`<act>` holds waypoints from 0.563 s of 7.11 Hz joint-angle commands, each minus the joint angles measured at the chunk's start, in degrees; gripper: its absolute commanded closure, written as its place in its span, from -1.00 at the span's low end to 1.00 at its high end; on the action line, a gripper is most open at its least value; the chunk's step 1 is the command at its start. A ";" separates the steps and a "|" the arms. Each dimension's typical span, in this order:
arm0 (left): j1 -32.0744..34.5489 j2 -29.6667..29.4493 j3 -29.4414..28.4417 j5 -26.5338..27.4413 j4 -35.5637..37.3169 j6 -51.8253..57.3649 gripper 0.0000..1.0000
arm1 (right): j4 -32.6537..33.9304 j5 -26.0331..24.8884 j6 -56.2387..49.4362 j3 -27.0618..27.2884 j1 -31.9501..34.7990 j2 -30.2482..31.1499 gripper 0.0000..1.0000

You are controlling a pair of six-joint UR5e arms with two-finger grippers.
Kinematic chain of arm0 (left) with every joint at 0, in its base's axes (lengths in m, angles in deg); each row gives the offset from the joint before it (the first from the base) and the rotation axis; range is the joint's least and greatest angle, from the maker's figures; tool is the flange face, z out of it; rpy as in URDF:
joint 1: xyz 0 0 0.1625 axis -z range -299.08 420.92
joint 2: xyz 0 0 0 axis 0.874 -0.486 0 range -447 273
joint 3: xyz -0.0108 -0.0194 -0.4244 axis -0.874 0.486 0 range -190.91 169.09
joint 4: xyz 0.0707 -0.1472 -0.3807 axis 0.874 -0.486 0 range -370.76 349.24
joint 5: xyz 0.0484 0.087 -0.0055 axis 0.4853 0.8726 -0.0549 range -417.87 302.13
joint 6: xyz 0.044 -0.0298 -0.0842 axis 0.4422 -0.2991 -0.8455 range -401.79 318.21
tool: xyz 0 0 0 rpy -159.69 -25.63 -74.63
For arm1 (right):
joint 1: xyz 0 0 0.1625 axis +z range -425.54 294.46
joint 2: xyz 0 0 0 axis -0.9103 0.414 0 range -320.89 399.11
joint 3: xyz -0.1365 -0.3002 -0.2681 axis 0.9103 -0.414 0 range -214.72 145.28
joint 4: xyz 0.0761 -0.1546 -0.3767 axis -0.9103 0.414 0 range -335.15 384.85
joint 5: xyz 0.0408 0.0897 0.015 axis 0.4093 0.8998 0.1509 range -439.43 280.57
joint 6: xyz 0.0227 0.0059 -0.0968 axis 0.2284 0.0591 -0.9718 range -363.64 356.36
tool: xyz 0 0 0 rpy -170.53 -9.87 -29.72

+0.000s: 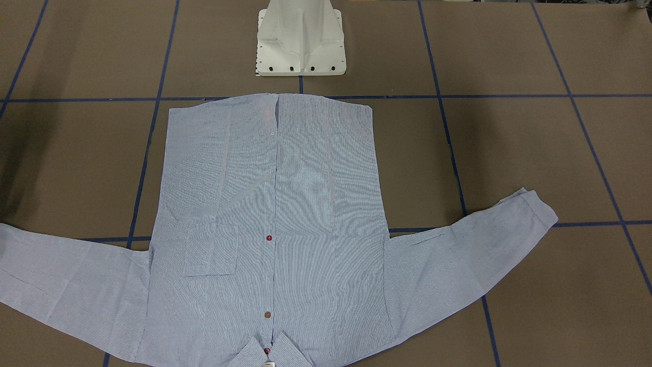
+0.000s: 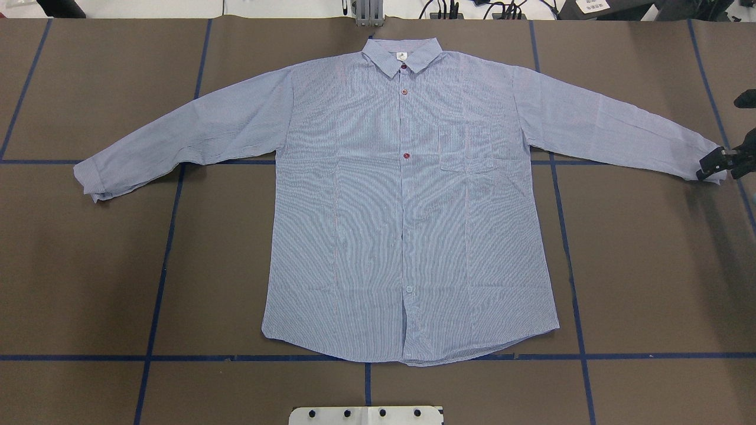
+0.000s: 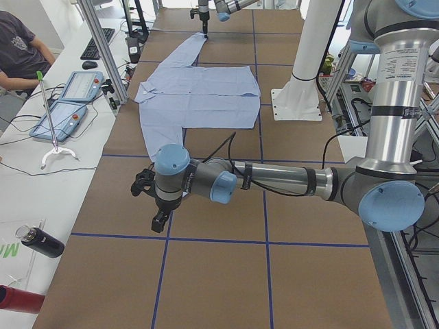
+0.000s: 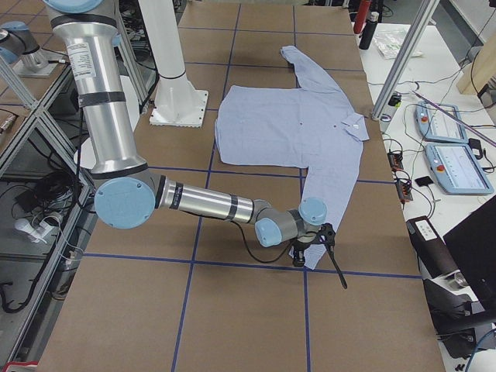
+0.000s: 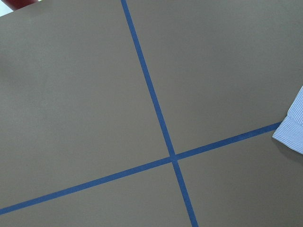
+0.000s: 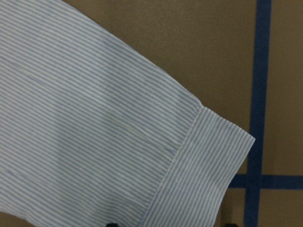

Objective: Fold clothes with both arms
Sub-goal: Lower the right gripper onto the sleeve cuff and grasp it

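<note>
right end effector (image 2: 706, 167), fingers apart, sits over the cuff (image 6: 203, 156) of the striped blue shirt (image 2: 407, 206), which lies spread flat, buttons up, on the brown table (image 2: 649, 265). left end effector (image 3: 158, 218) hangs just off the other cuff (image 5: 292, 124) (fingers apart).

Shirt (image 2: 407, 206) lies flat on the table (image 2: 649, 265), hem nearest the pedestal base (image 1: 300, 41), collar (image 2: 403, 54) far side, sleeves out both ways. Right gripper (image 2: 709, 165) at one cuff (image 2: 688, 162); left gripper (image 3: 149, 202) hovers just beyond the other cuff (image 2: 88, 180).
</note>
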 commanded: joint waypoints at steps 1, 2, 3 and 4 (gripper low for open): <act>0.00 -0.07 0.03 0.00 0.00 0.00 -1.00 | 0.08 -0.03 0.00 -0.13 0.07 0.08 -0.54; 0.00 -0.07 0.03 0.00 0.00 0.00 -1.00 | 0.08 -0.03 0.00 -0.31 0.07 0.17 -0.53; 0.00 -0.07 0.03 0.00 0.00 0.00 -1.00 | 0.08 -0.03 0.09 -0.31 0.07 -0.09 -0.43; 0.00 -0.16 -0.06 0.00 0.00 0.00 -1.00 | 0.08 -0.03 0.26 -0.13 0.07 -0.44 -0.40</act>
